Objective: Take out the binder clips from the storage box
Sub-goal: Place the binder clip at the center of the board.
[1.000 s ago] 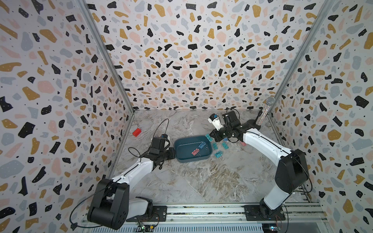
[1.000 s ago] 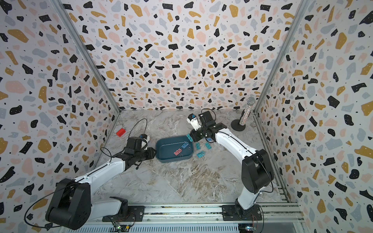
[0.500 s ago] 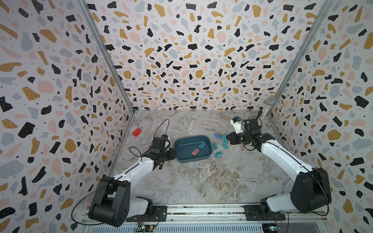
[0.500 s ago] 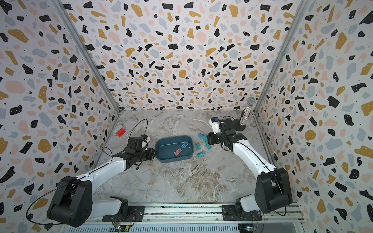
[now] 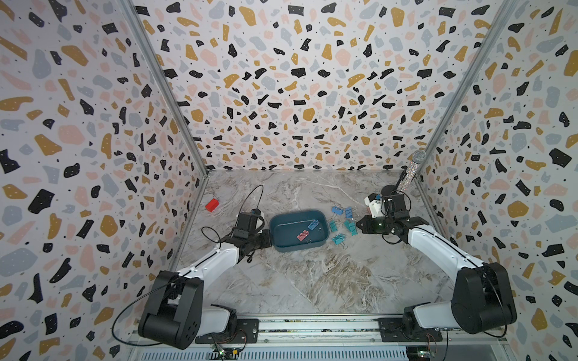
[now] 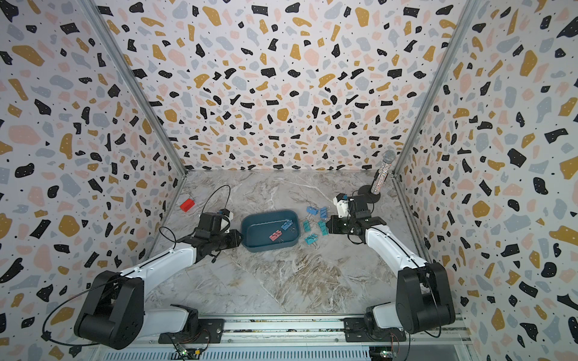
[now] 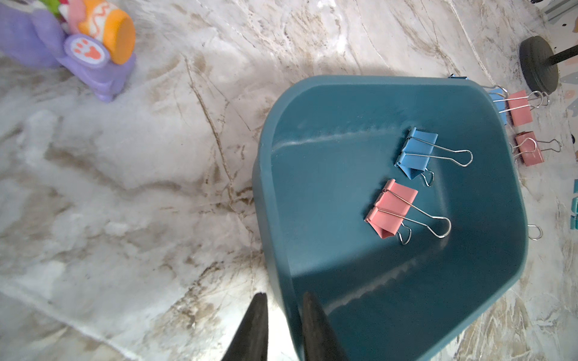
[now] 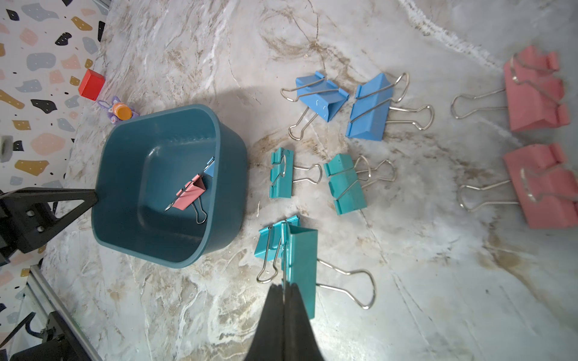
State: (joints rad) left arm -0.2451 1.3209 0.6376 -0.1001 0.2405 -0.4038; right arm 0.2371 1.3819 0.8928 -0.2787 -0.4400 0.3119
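Note:
The dark teal storage box [image 5: 297, 213] [image 6: 269, 214] sits mid-table. My left gripper [image 7: 283, 295] [image 5: 269, 237] is part open over the rim at its left end, one finger inside the wall and one outside. A blue binder clip [image 7: 416, 153] [image 5: 312, 224] and a pink one [image 7: 394, 208] [image 5: 302, 235] lie inside the box. My right gripper [image 8: 284, 287] [image 5: 359, 225] is to the right of the box, shut on the wire handle of a teal clip [image 8: 300, 256]. Several blue [image 8: 322, 95], teal [image 8: 344, 183] and pink [image 8: 534, 93] clips lie on the table around it.
A red block [image 5: 212, 204] lies near the left wall, and a purple-and-orange toy [image 7: 93, 47] sits behind the left arm. A glittery microphone on a black stand [image 5: 409, 175] is in the far right corner. Patterned walls enclose three sides.
My right gripper has moved right from the box's right end to the clips laid on the table, and is lower. The left gripper has stayed on the rim.

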